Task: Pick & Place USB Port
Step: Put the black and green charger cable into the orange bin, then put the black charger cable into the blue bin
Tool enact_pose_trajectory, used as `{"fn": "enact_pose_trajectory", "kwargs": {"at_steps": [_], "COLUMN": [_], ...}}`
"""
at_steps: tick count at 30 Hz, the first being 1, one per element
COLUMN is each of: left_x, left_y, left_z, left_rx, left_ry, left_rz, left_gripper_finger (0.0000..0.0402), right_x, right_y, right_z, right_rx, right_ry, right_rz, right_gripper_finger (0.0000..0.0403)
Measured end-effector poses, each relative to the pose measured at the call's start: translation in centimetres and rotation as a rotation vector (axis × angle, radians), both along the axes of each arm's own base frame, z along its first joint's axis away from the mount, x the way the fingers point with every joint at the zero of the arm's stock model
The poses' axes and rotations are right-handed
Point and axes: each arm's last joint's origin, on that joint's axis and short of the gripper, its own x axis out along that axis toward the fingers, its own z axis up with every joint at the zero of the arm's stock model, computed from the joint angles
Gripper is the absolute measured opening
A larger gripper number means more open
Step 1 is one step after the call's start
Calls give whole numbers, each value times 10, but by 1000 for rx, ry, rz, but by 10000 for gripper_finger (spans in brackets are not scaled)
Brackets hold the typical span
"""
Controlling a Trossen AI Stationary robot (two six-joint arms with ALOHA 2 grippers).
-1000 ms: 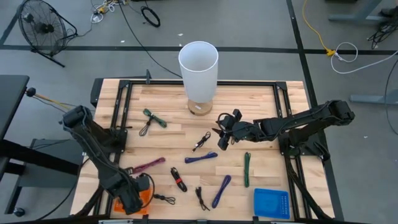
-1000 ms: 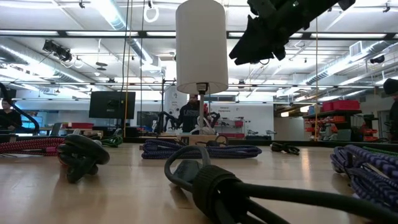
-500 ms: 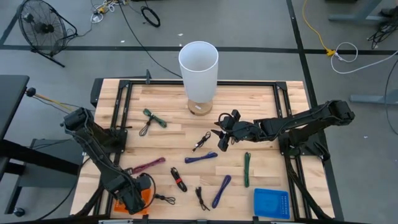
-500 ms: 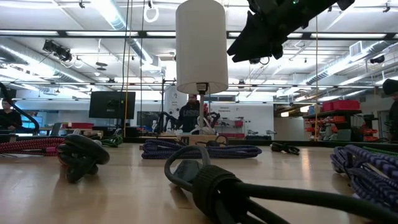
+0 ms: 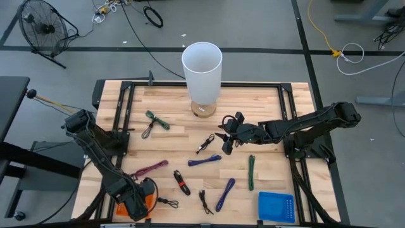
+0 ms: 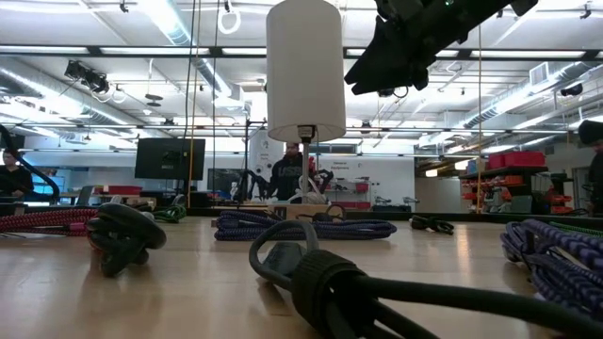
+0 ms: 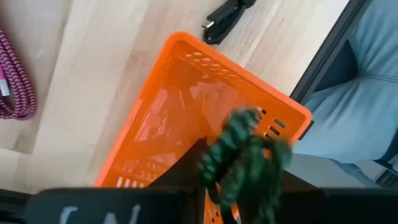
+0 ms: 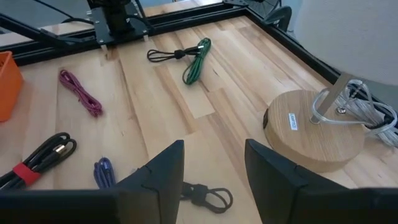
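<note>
My left gripper (image 5: 134,204) is at the table's near left corner, over an orange basket (image 5: 149,189), letting go of a coiled green braided cable (image 7: 246,155). The basket (image 7: 155,124) lies below the cable in the left wrist view. My right gripper (image 5: 224,144) hovers open above the table's middle, near the white lamp (image 5: 202,66). Its fingers (image 8: 163,176) stand apart above a black cable (image 8: 208,196), which lies flat on the wood (image 5: 204,144). In the low view the right gripper (image 6: 396,56) hangs high above the table. My left gripper is releasing the green cable bundle (image 7: 236,177) from between its two fingers. The coil sticks out past the fingertips above the inside of the orange basket. The gripper's own body hides the exact place of contact, and I cannot tell whether the cable touches the basket.
Several bundled cables lie across the wood: green (image 5: 154,121), maroon (image 5: 150,168), purple (image 5: 204,161), black with a red tie (image 5: 181,182), blue (image 5: 225,193) and green (image 5: 251,171). A blue basket (image 5: 276,207) sits at the near right. The lamp's wooden base (image 8: 314,127) stands close to the right gripper.
My right gripper has not moved, staying open and high. My left gripper stays over the orange basket, releasing the green cable.
</note>
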Motion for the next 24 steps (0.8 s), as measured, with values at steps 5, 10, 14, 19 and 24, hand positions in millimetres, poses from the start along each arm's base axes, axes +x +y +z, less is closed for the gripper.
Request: {"fn": "enact_pose_trajectory", "kwargs": {"at_steps": [5, 10, 14, 19, 24], "left_x": [0, 0, 0, -1, 3], "left_y": [0, 2, 11, 33, 50], "left_z": [0, -1, -2, 5, 24], "left_rx": [8, 33, 102, 260, 408], "left_ry": [-8, -6, 19, 75, -33], "left_rz": [7, -3, -43, -19, -92], "left_gripper_finger": [89, 96, 91, 90, 89], "right_x": [0, 0, 0, 0, 0], "right_y": [0, 0, 0, 0, 0], "right_z": [0, 0, 0, 0, 0], "right_rx": [-1, -1, -1, -1, -2], "right_ry": [4, 4, 4, 4, 3], "right_rz": [0, 0, 0, -1, -1], "right_gripper_finger": [169, 169, 169, 169, 169]}}
